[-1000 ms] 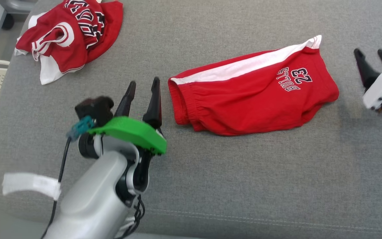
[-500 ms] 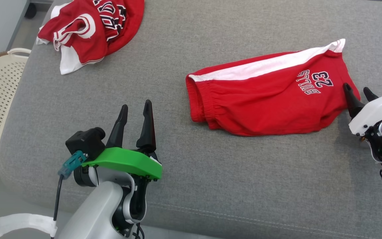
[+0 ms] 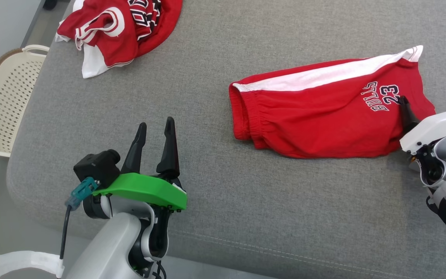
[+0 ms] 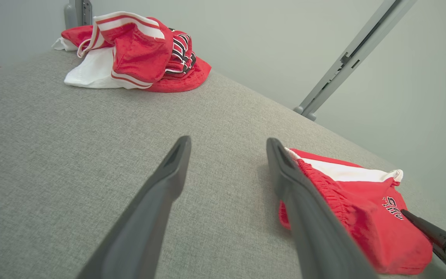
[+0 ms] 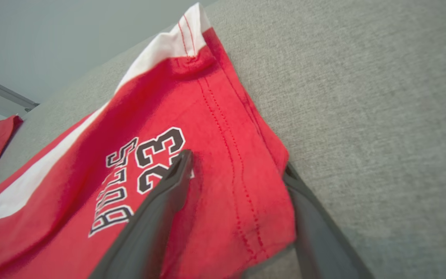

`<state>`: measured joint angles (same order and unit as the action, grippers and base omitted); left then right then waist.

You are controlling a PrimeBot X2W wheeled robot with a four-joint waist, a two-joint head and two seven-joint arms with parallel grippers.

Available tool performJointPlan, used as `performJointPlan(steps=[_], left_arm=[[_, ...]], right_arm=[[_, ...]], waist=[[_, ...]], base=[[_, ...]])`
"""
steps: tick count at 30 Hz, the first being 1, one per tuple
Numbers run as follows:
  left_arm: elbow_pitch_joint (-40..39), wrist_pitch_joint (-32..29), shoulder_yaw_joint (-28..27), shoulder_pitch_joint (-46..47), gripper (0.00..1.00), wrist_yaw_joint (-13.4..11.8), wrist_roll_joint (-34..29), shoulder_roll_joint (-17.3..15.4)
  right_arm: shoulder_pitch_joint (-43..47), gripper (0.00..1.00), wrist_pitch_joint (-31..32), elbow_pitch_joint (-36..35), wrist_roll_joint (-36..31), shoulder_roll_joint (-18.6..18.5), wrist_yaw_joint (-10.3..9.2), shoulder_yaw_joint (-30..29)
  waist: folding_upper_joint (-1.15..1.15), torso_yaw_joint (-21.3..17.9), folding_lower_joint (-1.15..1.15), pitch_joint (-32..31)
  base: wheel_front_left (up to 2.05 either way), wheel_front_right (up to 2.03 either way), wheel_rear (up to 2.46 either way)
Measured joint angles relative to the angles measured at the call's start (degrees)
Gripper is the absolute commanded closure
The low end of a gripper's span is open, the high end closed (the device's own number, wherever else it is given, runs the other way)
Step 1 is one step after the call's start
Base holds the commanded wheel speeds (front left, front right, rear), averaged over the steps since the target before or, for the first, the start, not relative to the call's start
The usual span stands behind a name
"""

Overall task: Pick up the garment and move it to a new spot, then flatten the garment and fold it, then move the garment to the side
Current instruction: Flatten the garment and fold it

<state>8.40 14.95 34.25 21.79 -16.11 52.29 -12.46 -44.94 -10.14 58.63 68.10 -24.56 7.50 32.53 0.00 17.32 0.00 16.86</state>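
The garment is red with a white side band and black "BULLS 23" lettering. It lies folded flat at the right of the grey padded surface. My right gripper is open at its right end. In the right wrist view one finger lies over the lettering and the other sits at the hem corner, so the garment edge is between the jaws of the right gripper. My left gripper stands open and empty, left of the waistband. The left wrist view has the left gripper pointing past the garment.
A crumpled red and white jersey with striped trim lies at the far left corner, also the jersey ahead of the left fingers. A cream perforated basket stands off the left edge. A grey metal post rises behind the surface.
The head camera has shifted. My right gripper has come in from beyond the garment's right end and now straddles its hem. The left gripper stands slightly farther from the waistband, still open.
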Motion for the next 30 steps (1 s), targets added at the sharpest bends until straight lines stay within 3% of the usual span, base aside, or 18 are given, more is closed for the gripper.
performJointPlan(steps=[3, 11, 20, 30], left_arm=[[0.0, -0.1, 0.1, 0.0, 0.0, 0.0, 0.0, -0.2], [-0.2, -0.3, 0.0, 0.0, 0.0, -0.2, -0.1, -0.8], [-0.4, -0.3, -0.1, -1.2, 0.0, -0.1, 0.2, -0.9], [-1.2, -0.5, -0.7, -2.8, 0.0, -0.1, 1.1, -1.7]], right_arm=[[-0.4, 1.0, -1.0, 0.6, 0.0, 0.5, 0.0, 0.4], [-1.2, 1.0, -3.7, 1.3, -0.3, 1.2, 0.0, 1.0], [0.3, 1.0, -4.7, -2.7, 0.9, -0.4, 0.0, -0.6], [8.1, 1.0, -4.9, -6.4, -0.8, -2.6, 0.0, -8.2]], waist=[[0.0, 0.2, 0.0, 0.2], [0.0, -0.5, 0.0, 0.0], [0.0, -4.1, 0.0, -1.1], [0.0, -8.6, 0.0, -2.9]], base=[[0.0, 0.0, 0.0], [0.0, 0.0, 0.0], [0.0, 0.0, 0.0], [0.0, 0.0, 0.0]])
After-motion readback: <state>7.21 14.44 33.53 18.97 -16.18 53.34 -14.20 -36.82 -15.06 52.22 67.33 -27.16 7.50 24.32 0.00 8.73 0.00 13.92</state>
